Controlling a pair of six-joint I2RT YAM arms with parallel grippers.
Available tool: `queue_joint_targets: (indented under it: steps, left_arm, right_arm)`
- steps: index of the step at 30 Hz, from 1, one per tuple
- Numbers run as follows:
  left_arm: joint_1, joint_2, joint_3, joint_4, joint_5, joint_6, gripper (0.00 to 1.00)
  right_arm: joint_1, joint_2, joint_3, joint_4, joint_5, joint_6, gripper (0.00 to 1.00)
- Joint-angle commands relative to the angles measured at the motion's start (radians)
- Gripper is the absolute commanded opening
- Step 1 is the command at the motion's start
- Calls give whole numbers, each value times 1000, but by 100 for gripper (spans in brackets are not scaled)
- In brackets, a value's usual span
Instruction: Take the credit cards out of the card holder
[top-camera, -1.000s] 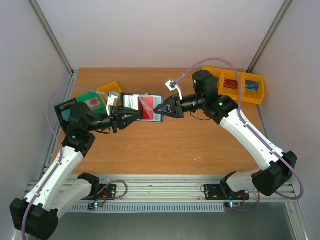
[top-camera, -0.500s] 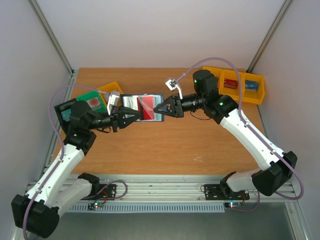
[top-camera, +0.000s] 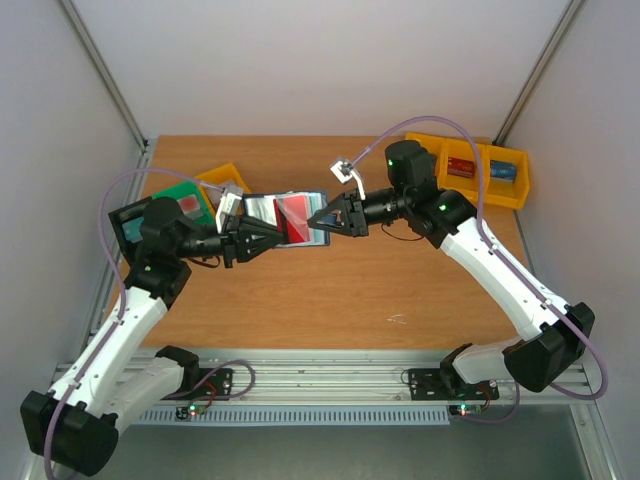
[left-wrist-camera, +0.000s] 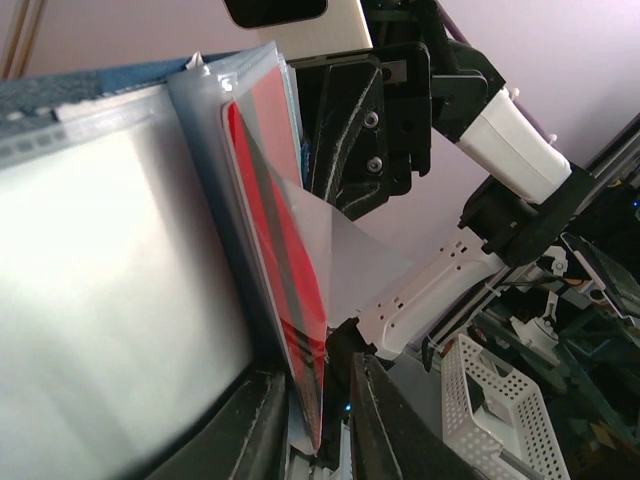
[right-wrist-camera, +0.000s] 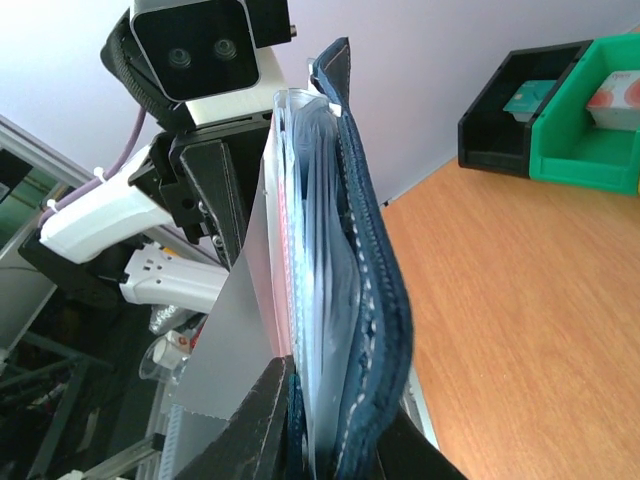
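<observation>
Left claw (top-camera: 274, 236) has nudged slightly rightward mid-frame, narrow around the red card (left-wrist-camera: 285, 300); right claw (top-camera: 314, 220) pinches the card holder (right-wrist-camera: 375, 290) above the counter (top-camera: 350, 290).

A wooden tabletop (top-camera: 330, 290) forms the work surface. Plain pale walls enclose it: a back wall (top-camera: 320, 60), a left wall (top-camera: 50, 150) and a right wall (top-camera: 600, 150). Metal posts (top-camera: 105, 70) rise at both far corners. An aluminium rail (top-camera: 330, 375) runs along the near edge. Lighting is even.
</observation>
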Motion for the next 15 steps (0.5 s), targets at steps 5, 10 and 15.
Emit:
queue_joint_targets:
  steps: [5, 10, 15]
  left_arm:
    - [-15, 4, 46, -84, 86, 83, 14]
    - [-14, 4, 55, -159, 63, 136, 2]
    - [-10, -1, 61, -182, 60, 152, 0]
  right_arm:
    - [-12, -3, 36, 28, 24, 1, 3]
    - [-12, -4, 37, 26, 25, 0, 4]
    - [-16, -10, 38, -2, 21, -21, 6]
